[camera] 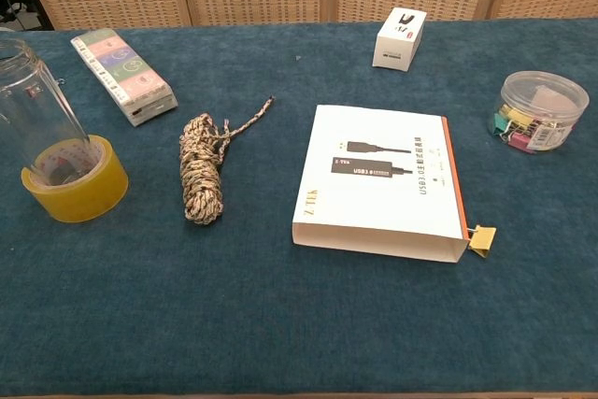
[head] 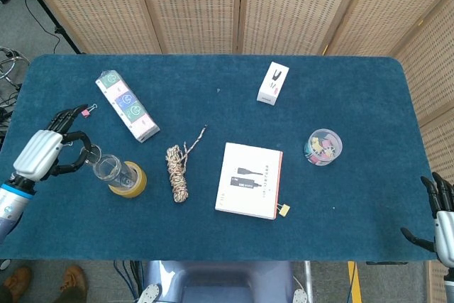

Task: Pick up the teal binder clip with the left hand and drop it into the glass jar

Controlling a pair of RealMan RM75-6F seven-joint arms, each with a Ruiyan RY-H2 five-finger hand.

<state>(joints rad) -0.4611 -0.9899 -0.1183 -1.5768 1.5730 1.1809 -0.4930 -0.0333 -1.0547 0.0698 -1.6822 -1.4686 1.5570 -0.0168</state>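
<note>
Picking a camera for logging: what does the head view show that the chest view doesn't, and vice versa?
Head view only: the left hand just left of the glass jar, the right hand at the table's near right edge, and a pink binder clip. Chest view only: nothing extra, just closer detail, like the print on the white box. Both: the jar standing in the yellow tape roll, rope bundle, tub of clips.

Left robot hand [head: 44,152] raised at the left edge, fingers curled forward with thumb opposed; right robot hand [head: 443,226] also raised at bottom-right corner, fingers apart.
</note>
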